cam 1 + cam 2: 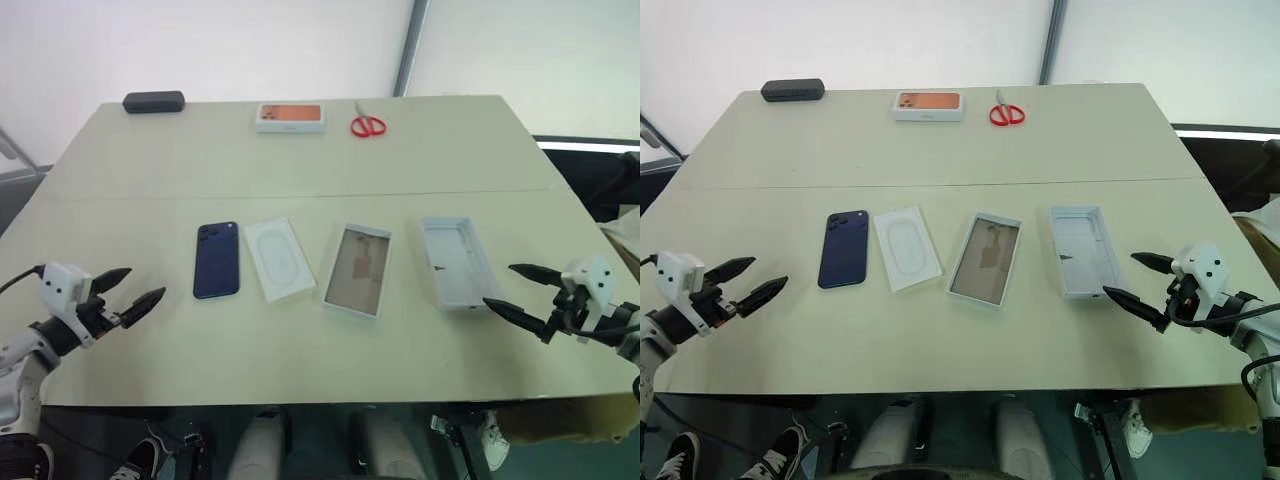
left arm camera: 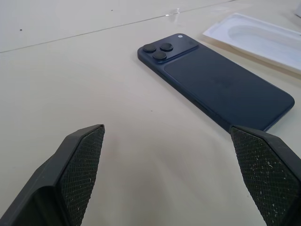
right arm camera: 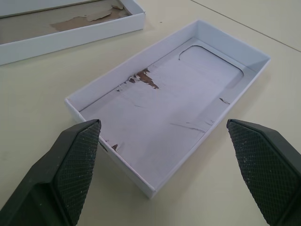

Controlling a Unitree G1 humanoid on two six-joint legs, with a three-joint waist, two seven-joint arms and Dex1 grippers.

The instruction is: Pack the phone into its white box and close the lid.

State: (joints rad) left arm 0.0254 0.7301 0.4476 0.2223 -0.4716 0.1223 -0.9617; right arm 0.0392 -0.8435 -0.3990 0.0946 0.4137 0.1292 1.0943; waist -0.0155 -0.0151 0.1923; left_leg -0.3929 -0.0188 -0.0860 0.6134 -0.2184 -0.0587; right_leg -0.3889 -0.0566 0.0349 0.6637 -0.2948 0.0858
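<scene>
Nothing is packed yet. The phone lies back-up on the table, the white box and the lid open alongside. Both the left gripper and right gripper are held spread, empty. A grasp of the phone is judged next.

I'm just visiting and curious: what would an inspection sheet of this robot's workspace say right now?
Surface: pale table, a seam running across it.
Job's things: navy phone lying camera side up; white box with brown floor, open and empty; lid lying inside up, to the right of the box. All apart from one another.
Clutter: flat white card between phone and box; black case, box with orange picture and red scissors along the far edge.
Grippers: left gripper open, empty, near the phone; right gripper open, empty, near the lid.
Cables: black cable by the right arm.
Surroundings: white wall behind.
</scene>
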